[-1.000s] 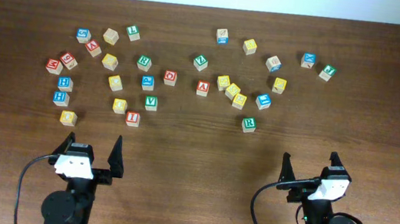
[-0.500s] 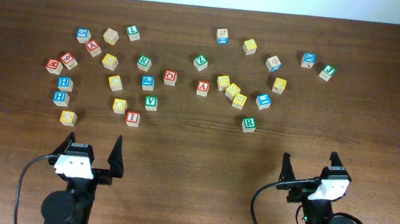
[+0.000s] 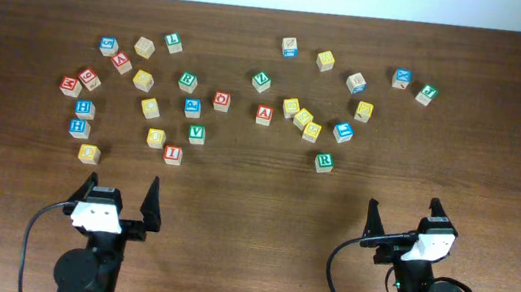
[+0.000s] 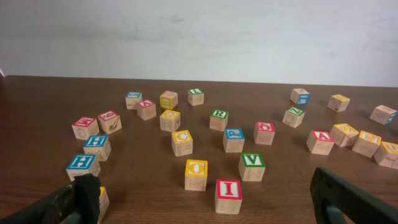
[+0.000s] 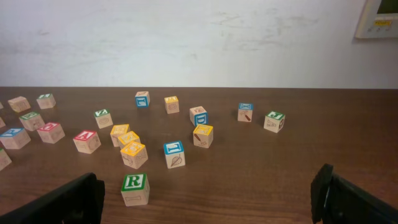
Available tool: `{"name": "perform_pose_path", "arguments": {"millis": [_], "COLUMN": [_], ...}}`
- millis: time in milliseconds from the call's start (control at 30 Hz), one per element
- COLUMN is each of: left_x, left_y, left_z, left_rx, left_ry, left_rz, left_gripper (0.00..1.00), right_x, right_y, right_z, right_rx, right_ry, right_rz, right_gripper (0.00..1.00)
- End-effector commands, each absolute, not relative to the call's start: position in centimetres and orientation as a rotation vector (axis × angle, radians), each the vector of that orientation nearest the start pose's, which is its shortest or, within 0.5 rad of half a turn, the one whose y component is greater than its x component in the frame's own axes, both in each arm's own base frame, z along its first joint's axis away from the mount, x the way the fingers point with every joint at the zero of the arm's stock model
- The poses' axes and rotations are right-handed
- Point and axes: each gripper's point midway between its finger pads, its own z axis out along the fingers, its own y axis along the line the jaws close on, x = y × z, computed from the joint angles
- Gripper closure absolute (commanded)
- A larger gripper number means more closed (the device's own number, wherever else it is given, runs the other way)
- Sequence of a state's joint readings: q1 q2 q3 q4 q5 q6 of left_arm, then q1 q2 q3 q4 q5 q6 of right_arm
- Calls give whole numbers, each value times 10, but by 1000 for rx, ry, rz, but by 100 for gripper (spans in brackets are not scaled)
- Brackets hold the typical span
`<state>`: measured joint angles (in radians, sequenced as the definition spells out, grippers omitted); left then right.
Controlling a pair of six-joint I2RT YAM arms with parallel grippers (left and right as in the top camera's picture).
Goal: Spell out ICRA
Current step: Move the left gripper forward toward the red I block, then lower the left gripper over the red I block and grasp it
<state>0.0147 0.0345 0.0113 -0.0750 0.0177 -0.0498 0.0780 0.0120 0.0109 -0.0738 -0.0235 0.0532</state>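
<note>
Many wooden letter blocks lie scattered across the far half of the table. The red I block [image 3: 172, 154] [image 4: 228, 194] is near my left gripper [image 3: 122, 188] [image 4: 202, 211], which is open and empty. A yellow C block [image 3: 150, 107] [image 4: 182, 142] sits behind it. The green R block [image 3: 324, 161] [image 5: 135, 188] lies just ahead and left of my right gripper [image 3: 403, 213] [image 5: 205, 196], also open and empty. A red A block [image 3: 264, 113] [image 5: 86, 141] sits mid-table.
A yellow O block [image 4: 196, 174] and a green V block [image 4: 252, 165] stand close to the I. Two blue H blocks [image 4: 83, 165] sit at the left. A yellow block [image 3: 88, 153] lies by my left finger. A bare wood strip runs along the near edge.
</note>
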Motion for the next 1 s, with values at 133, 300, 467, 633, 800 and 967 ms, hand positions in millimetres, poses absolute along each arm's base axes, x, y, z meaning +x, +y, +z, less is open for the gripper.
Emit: {"name": "perform_pose_path", "arguments": {"millis": [133, 300, 467, 633, 800, 967], "left_x": [247, 247, 218, 179, 154, 185], "left_y": [5, -7, -97, -125, -119, -98], "left_z": [149, 152, 166, 247, 331, 367], "left_rx": [-62, -31, 290, 499, 500, 485], "left_ry": [1683, 1673, 1626, 1276, 1082, 1488], "left_rz": [-29, -108, -665, -834, -760, -474], "left_gripper": [1, 1, 1, 1, 1, 1], "right_x": [245, 245, 245, 245, 245, 245], "right_y": [20, 20, 20, 20, 20, 20], "right_z": [155, 155, 155, 155, 155, 155], "right_rx": [-20, -20, -20, -20, -20, -20], "right_ry": [1653, 1653, 1653, 1653, 1653, 1653], "right_rz": [112, 112, 112, 112, 112, 112], "right_gripper": [2, 2, 2, 2, 2, 2]}}
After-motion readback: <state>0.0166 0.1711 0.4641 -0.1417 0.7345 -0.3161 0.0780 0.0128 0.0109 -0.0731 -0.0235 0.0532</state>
